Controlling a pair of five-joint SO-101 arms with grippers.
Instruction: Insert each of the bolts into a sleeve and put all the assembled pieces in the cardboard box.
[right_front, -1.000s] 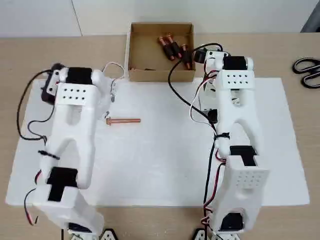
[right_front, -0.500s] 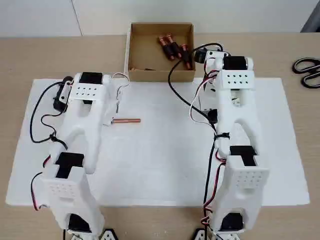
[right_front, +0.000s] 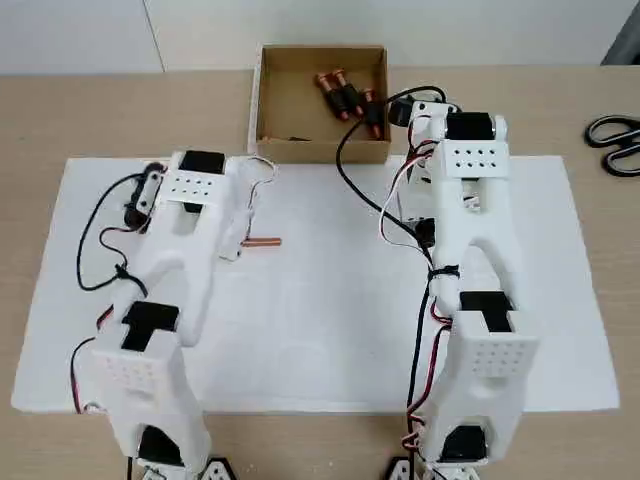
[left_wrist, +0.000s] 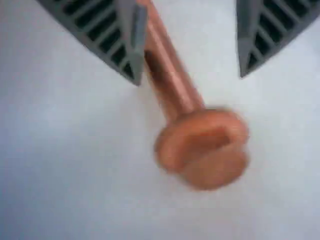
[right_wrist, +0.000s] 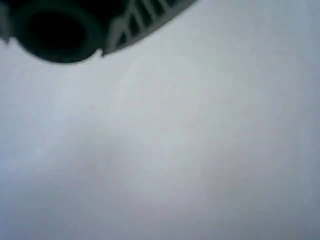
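White left arm (right_front: 165, 280) and right arm (right_front: 475, 250) (perforated plates, black motors), black, red, white cables; left fingers (left_wrist: 107, 35) seemingly grey.

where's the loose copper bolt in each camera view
high view: the bolt lies on the white sheet, left of centre, with its head end under the left arm.
left wrist view: the middle, head nearest the camera, shaft between the fingers of the open left gripper.
right wrist view: white sheet beneath a dark round part.
shared landmark: the white sheet.
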